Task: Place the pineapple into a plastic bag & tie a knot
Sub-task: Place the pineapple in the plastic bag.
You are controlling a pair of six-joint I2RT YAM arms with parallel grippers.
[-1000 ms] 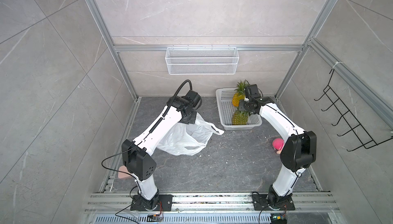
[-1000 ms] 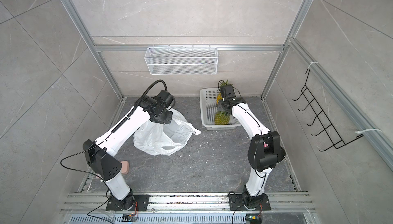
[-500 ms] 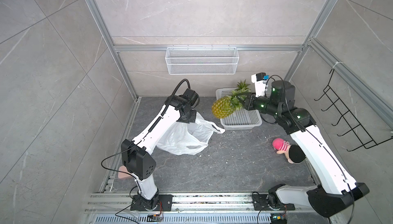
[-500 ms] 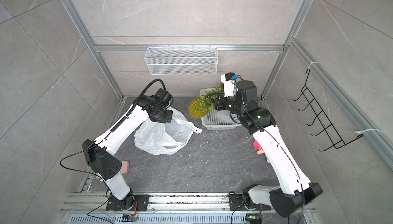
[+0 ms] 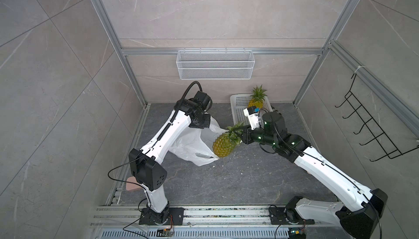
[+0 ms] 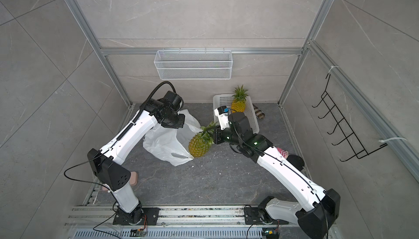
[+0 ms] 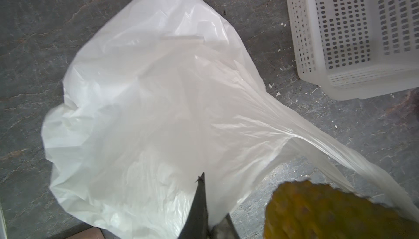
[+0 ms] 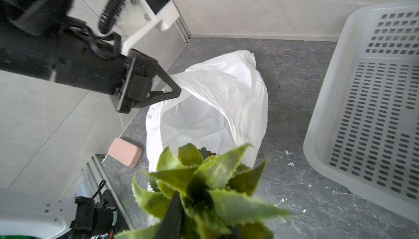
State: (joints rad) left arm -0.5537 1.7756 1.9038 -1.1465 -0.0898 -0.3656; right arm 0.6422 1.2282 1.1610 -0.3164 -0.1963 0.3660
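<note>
- the plastic bag [image 5: 192, 145] lies slumped on the counter [image 5: 238, 181], its mouth facing the right arm's side; one part of its rim is lifted off the counter, and the right wrist view looks straight into the white hollow [image 8: 204, 117]
- the pineapple [image 5: 223, 146] hangs well above the counter at that mouth; its long axis is tilted, with the yellow base low and pointing into the bag and the green crown up and back toward the right arm; its base overlaps the bag's near lip in both top views, but I cannot tell whether it has crossed the rim
- the right hand [image 5: 238, 135] is closed narrow on the crown, with leaves fanning round its fingers [image 8: 172, 203]; it is the nearer hand and carries the fruit, so the coming move is judged to be a push along the fruit's own axis, base first, away from this hand
- the left hand [image 8: 174, 92] is pinched tight on the bag's raised rim, on the far side of the mouth from the pineapple; this looks to keep the opening wide enough for the fruit
</note>
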